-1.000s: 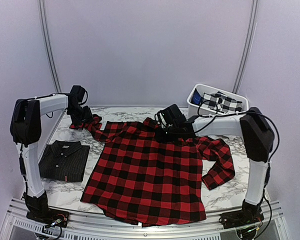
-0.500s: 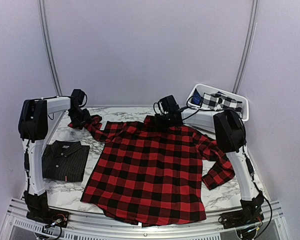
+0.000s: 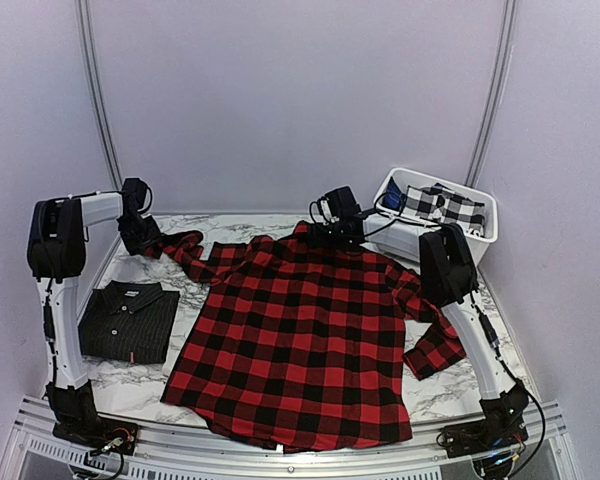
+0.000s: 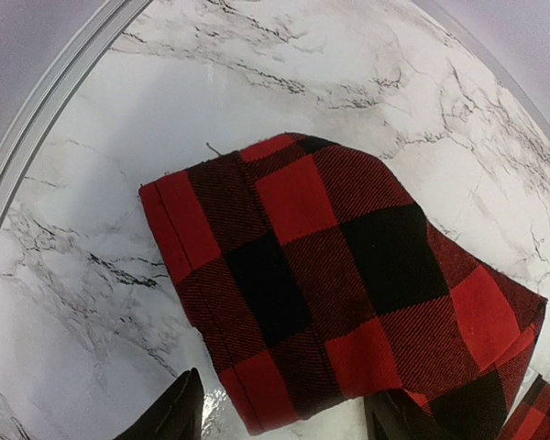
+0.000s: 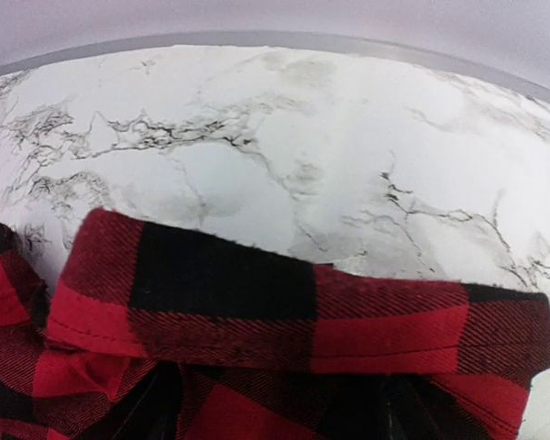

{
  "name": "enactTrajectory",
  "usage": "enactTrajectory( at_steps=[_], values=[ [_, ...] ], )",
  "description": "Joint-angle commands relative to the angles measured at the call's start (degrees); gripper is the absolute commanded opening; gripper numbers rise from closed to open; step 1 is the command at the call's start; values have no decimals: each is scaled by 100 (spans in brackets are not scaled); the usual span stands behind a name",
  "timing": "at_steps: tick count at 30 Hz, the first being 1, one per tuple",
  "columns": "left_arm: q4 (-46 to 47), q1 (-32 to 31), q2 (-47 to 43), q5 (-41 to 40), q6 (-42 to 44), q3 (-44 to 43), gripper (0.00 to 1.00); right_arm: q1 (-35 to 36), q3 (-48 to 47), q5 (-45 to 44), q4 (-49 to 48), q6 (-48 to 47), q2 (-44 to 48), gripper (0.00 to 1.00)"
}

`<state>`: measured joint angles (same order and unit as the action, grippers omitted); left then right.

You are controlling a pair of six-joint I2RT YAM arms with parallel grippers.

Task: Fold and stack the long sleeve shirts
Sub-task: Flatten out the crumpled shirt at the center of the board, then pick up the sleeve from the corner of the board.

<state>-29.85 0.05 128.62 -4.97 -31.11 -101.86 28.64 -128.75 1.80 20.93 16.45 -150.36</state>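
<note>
The red-and-black flannel shirt (image 3: pixel 300 330) lies spread flat across the middle of the marble table. Its left sleeve cuff (image 4: pixel 293 284) lies flat at the back left. My left gripper (image 3: pixel 138 232) is open, and the cuff's near edge lies between its fingertips (image 4: pixel 179 412). My right gripper (image 3: pixel 335 232) hovers at the collar (image 5: pixel 284 312) at the back, open, with fabric between its dark fingers (image 5: pixel 151 408). The black pinstriped shirt (image 3: pixel 128 320) lies folded at the front left, with a small red tag on its near edge.
A white bin (image 3: pixel 390 195) holding black-and-white check cloth stands at the back right. The shirt's right sleeve (image 3: pixel 435 335) is bent back on itself near the right arm. A straight edge strip (image 4: pixel 46 110) borders the table at the back.
My left gripper has moved left toward the back left corner, leaving the sleeve where it lay. My right gripper has moved farther back at the collar, and the collar lies farther back.
</note>
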Motion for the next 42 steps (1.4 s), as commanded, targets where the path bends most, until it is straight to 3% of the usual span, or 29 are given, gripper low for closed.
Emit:
enactTrajectory(
  at_steps=[1,7,13,18,28,35,42],
  values=[
    [-153,-49,-395,65,-76,20,61,27,-366,379,40,-267,184,70],
    [-37,135,-173,184,-93,-17,61,148,-298,413,209,-364,710,72],
    [158,135,75,294,-53,-77,55,448,374,126,219,-490,1504,71],
    [292,137,177,326,-23,-156,40,663,1155,-27,171,-436,2091,70],
    [328,153,266,332,96,-281,1,1078,3345,-471,-372,-258,3375,70],
    [453,157,-348,232,103,53,0,1194,4633,-542,-730,-37,3769,69],
    [471,433,-1069,-134,86,53,0,1248,5052,-820,-720,113,3670,68]
  ],
)
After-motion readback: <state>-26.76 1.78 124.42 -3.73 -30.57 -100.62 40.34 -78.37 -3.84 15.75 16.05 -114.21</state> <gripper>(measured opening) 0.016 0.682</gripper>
